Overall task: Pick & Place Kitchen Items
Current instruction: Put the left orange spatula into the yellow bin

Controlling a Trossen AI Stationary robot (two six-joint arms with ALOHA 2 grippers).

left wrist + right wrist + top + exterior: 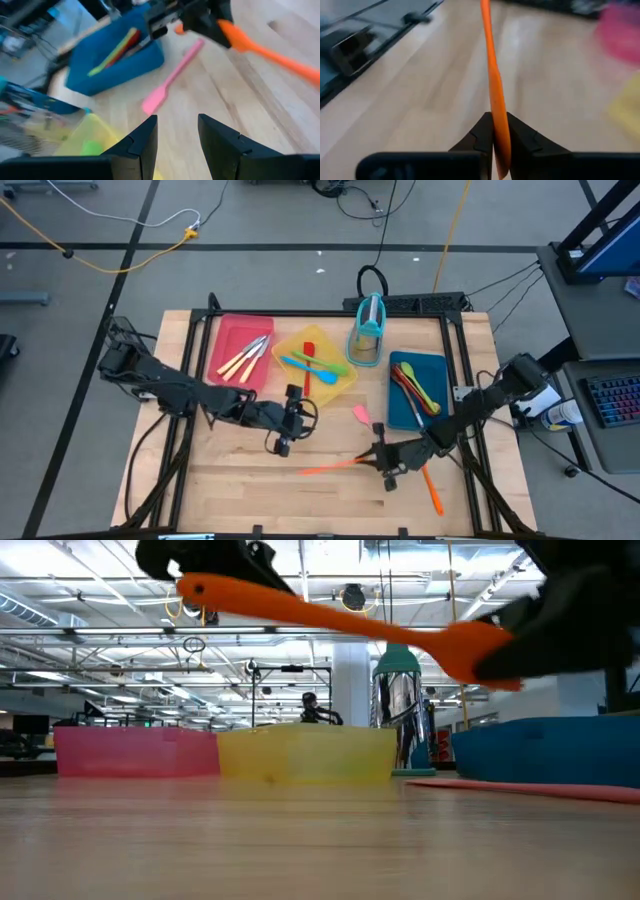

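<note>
Right gripper (385,463), fingers clamped on the blade end of a slim orange plastic spatula (335,467) lifted clear of the wooden table (240,490), its handle pointing toward the nearby empty, open left gripper (288,438).

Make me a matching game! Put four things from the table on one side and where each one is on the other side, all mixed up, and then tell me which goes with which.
Things:
1. orange spatula
2. pink spatula
3. cream-handled knives
4. green spatula

Places:
A. in the red tray
B. lying loose on the wooden table
C. in the yellow tray
D. held up off the table by the right gripper

Pairs: 1-D, 2-B, 3-A, 4-C
</note>
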